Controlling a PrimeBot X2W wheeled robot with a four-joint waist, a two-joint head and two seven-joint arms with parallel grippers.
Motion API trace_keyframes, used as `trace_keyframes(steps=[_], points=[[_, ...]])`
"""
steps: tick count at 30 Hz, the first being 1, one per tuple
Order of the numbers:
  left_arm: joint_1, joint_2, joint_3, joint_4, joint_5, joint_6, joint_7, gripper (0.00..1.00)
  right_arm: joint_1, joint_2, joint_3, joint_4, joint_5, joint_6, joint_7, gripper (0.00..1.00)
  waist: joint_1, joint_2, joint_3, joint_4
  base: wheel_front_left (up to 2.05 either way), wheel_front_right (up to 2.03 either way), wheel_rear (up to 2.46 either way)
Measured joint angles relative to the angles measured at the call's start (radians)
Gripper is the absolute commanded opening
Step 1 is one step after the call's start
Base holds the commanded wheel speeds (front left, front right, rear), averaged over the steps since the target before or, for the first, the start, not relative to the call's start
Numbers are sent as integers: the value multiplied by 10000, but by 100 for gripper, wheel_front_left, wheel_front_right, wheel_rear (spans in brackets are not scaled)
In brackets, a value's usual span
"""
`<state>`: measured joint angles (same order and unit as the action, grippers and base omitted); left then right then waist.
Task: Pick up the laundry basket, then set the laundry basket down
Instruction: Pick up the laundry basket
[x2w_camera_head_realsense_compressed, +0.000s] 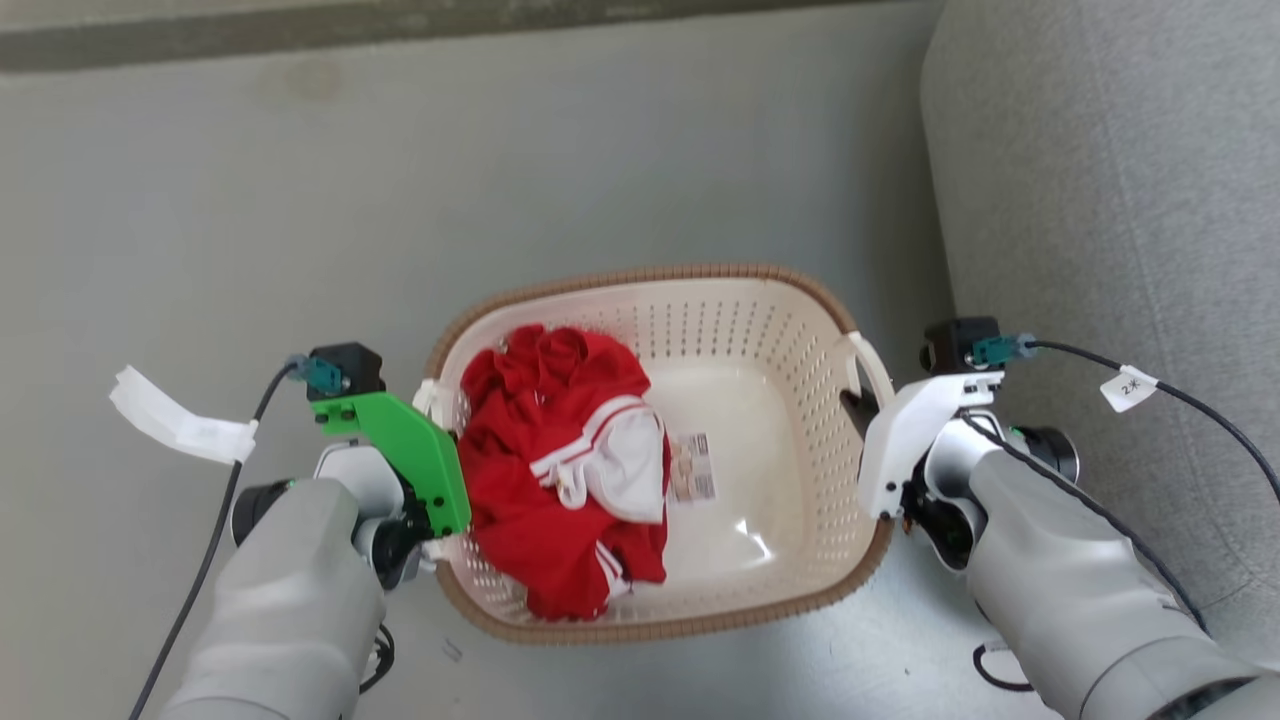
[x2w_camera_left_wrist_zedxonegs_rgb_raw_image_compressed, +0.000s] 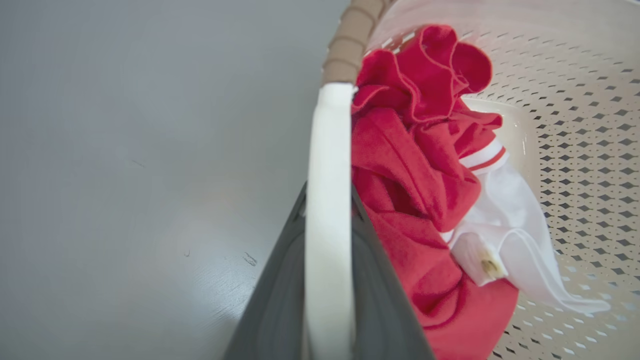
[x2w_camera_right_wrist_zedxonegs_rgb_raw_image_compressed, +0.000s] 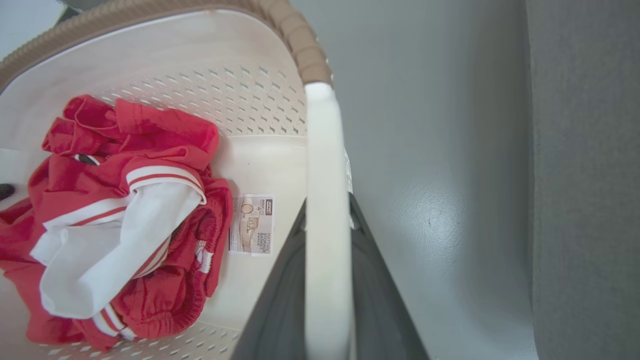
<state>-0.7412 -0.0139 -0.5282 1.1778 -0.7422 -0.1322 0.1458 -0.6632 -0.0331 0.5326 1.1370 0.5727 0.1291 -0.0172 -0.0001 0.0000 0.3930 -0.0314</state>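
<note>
The laundry basket (x2w_camera_head_realsense_compressed: 650, 275) is cream-white and perforated, with a brown woven-look rim, and sits centred between my arms in the head view. A crumpled red and white garment (x2w_camera_head_realsense_compressed: 560, 460) fills its left half, beside a small label (x2w_camera_head_realsense_compressed: 692, 467). My left gripper (x2w_camera_head_realsense_compressed: 436, 440), under its green mount, is shut on the basket's left white handle (x2w_camera_left_wrist_zedxonegs_rgb_raw_image_compressed: 330, 140), with dark fingers (x2w_camera_left_wrist_zedxonegs_rgb_raw_image_compressed: 280, 300) flanking it. My right gripper (x2w_camera_head_realsense_compressed: 865, 415) is shut on the right white handle (x2w_camera_right_wrist_zedxonegs_rgb_raw_image_compressed: 325, 140). Whether the basket rests on the floor or hangs above it is unclear.
Grey floor (x2w_camera_head_realsense_compressed: 500, 150) surrounds the basket. A grey upholstered sofa (x2w_camera_head_realsense_compressed: 1100, 200) stands close along the right, just beyond my right arm. A dark strip (x2w_camera_head_realsense_compressed: 400, 25) runs along the far edge. A white tag (x2w_camera_head_realsense_compressed: 180, 425) hangs on my left arm's cable.
</note>
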Motion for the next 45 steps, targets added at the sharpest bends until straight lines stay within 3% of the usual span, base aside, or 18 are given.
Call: trace_keyframes(steps=[27,45], points=[[1291,65,-270,245,-734,2,1055,0,1256,-65,1049,-268,1534,-65,1358,0,0,0,-2481,-210,0,0,0],[1534,136,-341,324,-993,0,1352,0,1512,-25,1243,-190,1896,-65,1561,0,0,0,-3024,-308,0,0,0]])
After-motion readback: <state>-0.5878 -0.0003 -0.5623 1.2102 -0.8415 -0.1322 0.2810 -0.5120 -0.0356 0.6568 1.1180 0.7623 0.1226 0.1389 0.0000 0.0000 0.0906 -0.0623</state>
